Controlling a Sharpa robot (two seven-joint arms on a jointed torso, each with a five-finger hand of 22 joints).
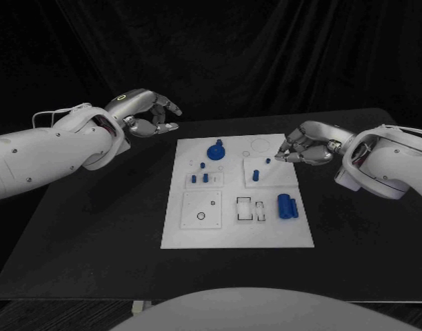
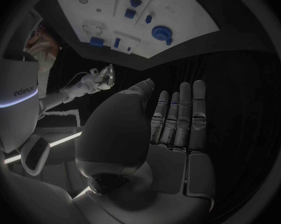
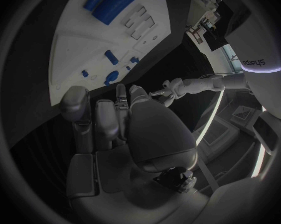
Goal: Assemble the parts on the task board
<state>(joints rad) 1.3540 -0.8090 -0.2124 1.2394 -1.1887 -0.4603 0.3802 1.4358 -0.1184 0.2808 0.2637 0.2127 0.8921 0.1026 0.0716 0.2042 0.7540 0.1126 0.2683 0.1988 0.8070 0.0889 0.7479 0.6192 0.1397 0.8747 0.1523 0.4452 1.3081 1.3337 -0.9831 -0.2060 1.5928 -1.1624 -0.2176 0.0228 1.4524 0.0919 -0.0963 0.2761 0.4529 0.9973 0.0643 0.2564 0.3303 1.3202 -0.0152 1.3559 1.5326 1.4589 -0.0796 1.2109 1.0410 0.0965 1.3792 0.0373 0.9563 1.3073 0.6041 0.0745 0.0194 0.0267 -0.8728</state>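
— Board [image 1: 236, 231] nearest, white, blue parts on it: a round one [image 1: 216, 149] up top, a pair of cylinders [image 1: 287, 206] below the right hand [image 1: 305, 148].
— Hands?
— Right's fingertips pinched together over the board's edge; whether they hold anything, can't tell. Left hand [image 1: 148, 114] is off the board, fingers loosely curled, empty.

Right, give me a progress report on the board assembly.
Done: some small blue pegs seem to stand in the task board. In hand: nothing; the left hand hovers off the board, and the right hand is at its far right edge. Left: the blue cylinders and round blue knob look unplaced.
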